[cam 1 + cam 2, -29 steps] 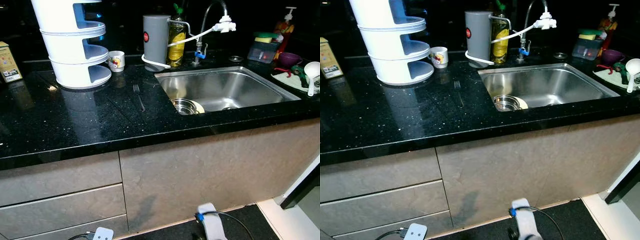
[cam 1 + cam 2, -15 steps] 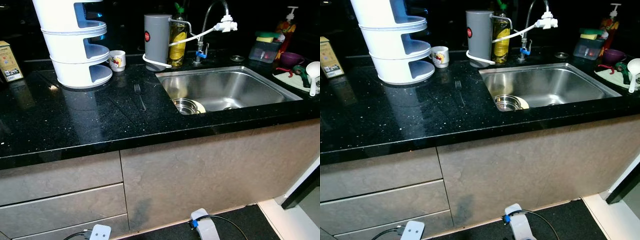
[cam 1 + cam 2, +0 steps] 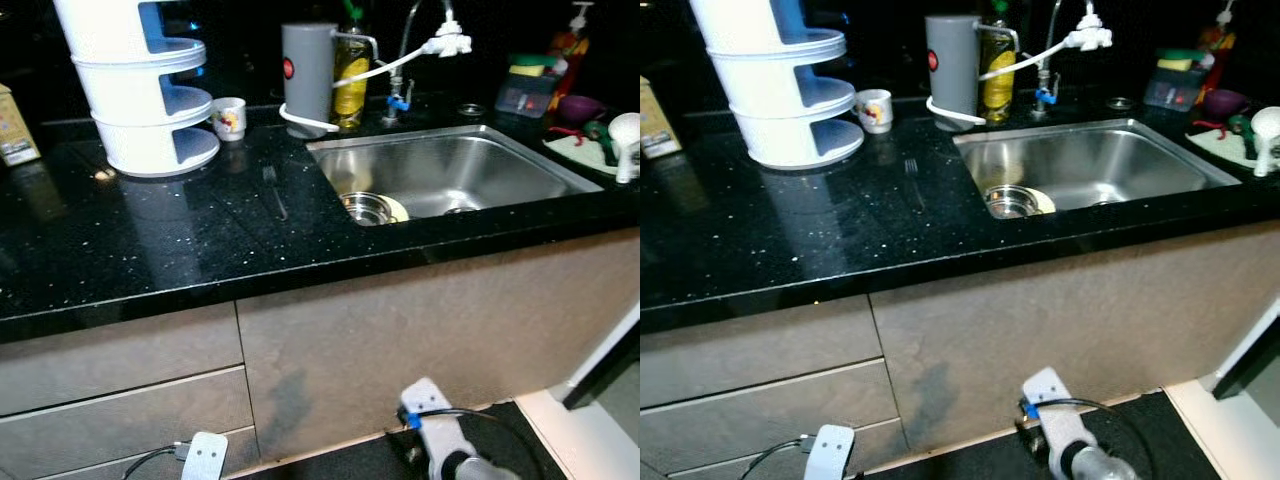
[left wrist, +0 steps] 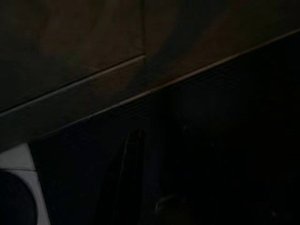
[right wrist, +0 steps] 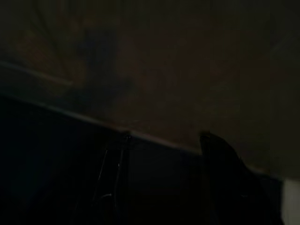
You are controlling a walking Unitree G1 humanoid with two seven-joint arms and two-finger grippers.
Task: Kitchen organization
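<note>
Down at the bottom edge of the head views, hanging low before the grey cabinet front (image 3: 400, 330): left arm's white wrist end (image 3: 207, 455) lower left with its cable, right arm's silver wrist (image 3: 440, 445) lower centre-right with a blue clip and black cable. Right arm moving, left nearly still.

Over to the wrist views, very dark. Left gripper (image 4: 159, 178): two dim black fingers (image 4: 131, 173) against dark floor and a cabinet edge, holding nothing that can be made out; how far apart, cannot tell. Right gripper (image 5: 164, 178): one slim finger (image 5: 110, 173) and one broad finger standing clearly apart, spread wide, nothing between them.

Up to the glossy black speckled stone countertop (image 3: 130, 250) across the middle of the frame. Lying flat on it, centre, just left of the sink: slim metal fork (image 3: 274, 190), tines pointing away.

Right of centre, sunk into the counter: rectangular stainless steel sink (image 3: 470, 170), with a round steel bowl (image 3: 365, 208) at its near left corner, overlapping a pale yellow plate (image 3: 397, 210).

Further back, upper left: white three-tier plastic rack (image 3: 140, 90); just right of it a small white printed mug (image 3: 229, 118). Far left edge: yellow carton (image 3: 15, 130).

Top centre: grey cylindrical canister (image 3: 308, 75), yellow liquid bottle (image 3: 350, 80) touching behind, curved tap with white hose (image 3: 430, 45).

Upper right corner: purple bowl (image 3: 578, 106), white ladle (image 3: 626, 135), sponge tub (image 3: 530, 90).
</note>
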